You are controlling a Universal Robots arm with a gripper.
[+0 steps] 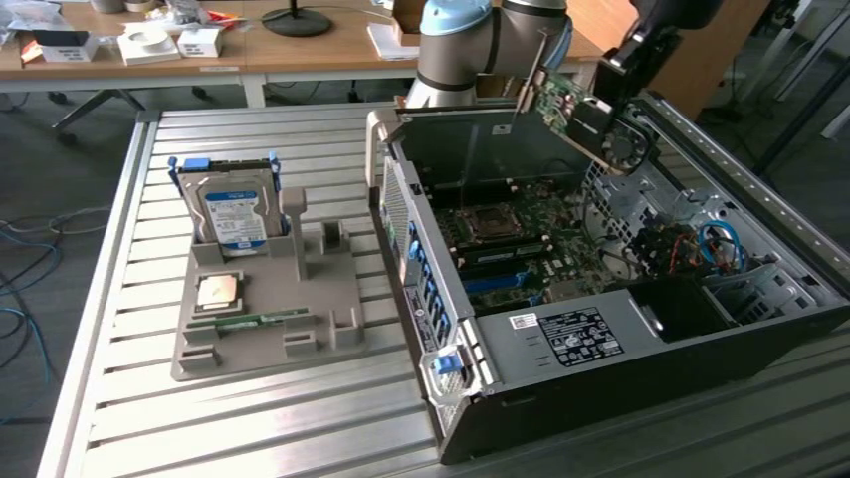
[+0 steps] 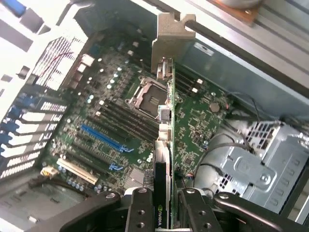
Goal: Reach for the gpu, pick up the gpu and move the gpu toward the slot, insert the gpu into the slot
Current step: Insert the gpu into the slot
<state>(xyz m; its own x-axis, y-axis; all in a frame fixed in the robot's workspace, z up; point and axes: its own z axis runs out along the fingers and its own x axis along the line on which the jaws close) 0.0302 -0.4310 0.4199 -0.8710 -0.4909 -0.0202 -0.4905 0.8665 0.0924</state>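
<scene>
My gripper is shut on the gpu, a green circuit card with a pale metal end bracket, and holds it tilted in the air above the back of the open computer case. In the wrist view the gpu stands edge-on between my fingers, its bracket pointing away over the green motherboard. The long black slot strips lie beside the silver CPU socket, below the card and apart from it. In the exterior view the black slot strips sit just in front of the socket.
Blue connector strips and a white one lie past the black strips. A metal drive cage and cables fill one end of the case. On the exterior view's left, a grey fixture holds a hard drive, a CPU chip and a memory stick.
</scene>
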